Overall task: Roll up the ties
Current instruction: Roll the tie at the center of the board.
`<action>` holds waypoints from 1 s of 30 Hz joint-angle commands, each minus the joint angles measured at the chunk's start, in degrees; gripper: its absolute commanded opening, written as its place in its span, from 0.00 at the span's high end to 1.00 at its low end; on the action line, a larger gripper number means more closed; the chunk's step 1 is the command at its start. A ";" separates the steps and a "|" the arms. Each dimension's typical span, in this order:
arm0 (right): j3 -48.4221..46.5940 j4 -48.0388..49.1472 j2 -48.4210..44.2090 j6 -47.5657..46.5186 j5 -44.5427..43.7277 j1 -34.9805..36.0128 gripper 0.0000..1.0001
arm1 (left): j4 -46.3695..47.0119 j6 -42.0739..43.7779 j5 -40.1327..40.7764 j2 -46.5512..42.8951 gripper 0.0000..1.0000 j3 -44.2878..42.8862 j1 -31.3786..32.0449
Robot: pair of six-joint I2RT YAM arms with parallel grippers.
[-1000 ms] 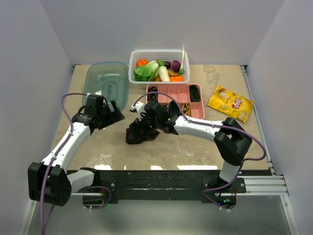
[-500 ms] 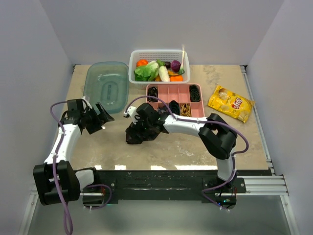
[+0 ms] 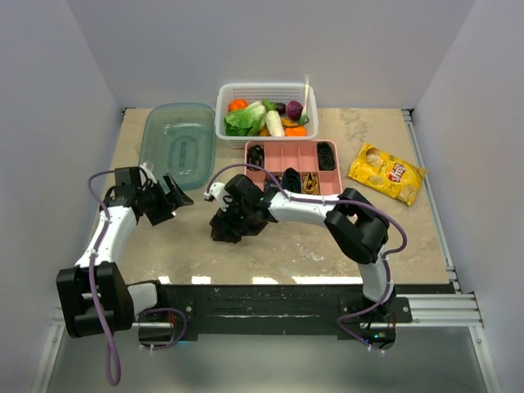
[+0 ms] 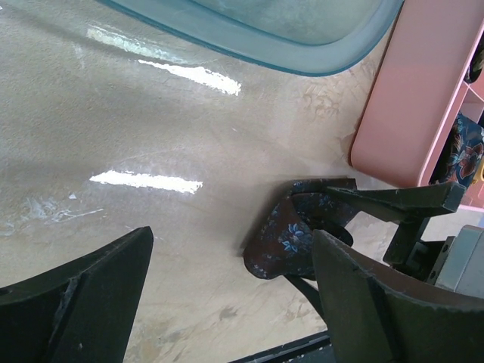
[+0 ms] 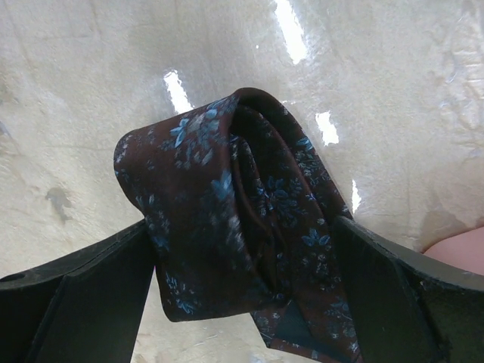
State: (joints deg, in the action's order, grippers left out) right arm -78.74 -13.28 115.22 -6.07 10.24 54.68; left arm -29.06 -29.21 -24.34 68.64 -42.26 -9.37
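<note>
A dark maroon tie point(image 3: 227, 230) with small blue flowers lies bunched in a loose roll on the table, just left of centre. My right gripper point(image 3: 233, 219) stands open around it. In the right wrist view the tie roll point(image 5: 227, 227) fills the gap in my right gripper point(image 5: 243, 242) and brushes both fingers. My left gripper point(image 3: 172, 196) hovers open to the left, apart from the tie. The left wrist view has bare table and part of the tie between my left gripper's fingers. There the tie point(image 4: 287, 234) lies by the right fingertip. Black and gold coiled ties point(image 3: 291, 178) sit in the pink tray point(image 3: 282, 146).
A white basket point(image 3: 266, 90) of vegetables stands at the back. A teal plastic container point(image 3: 176, 143) lies back left, close to my left gripper. A yellow chips bag point(image 3: 386, 172) lies to the right. The pink tray's corner point(image 4: 408, 98) is near the tie.
My left arm has drawn back to the left, away from the tie. My right arm's elbow has swung left while its gripper stayed around the tie.
</note>
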 commanded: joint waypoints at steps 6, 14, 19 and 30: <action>-1.42 -3.51 1.41 -1.32 3.82 -0.10 0.09 | 2.60 1.88 -2.12 0.44 0.11 0.42 -0.65; -3.26 -5.26 2.11 -0.44 9.09 -0.10 0.25 | 2.78 2.58 -3.43 1.05 0.11 0.25 -0.65; -4.93 -6.59 2.91 0.35 11.12 -0.10 0.27 | 3.04 3.11 -4.40 2.20 0.11 0.42 -0.65; -9.23 -6.50 -3.50 5.44 5.32 -0.53 0.07 | 2.52 4.95 -7.04 3.51 0.11 0.51 -0.65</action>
State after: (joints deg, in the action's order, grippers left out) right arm -83.64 -19.84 117.56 -3.33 17.45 54.57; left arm -27.51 -26.24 -28.32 71.48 -41.98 -9.39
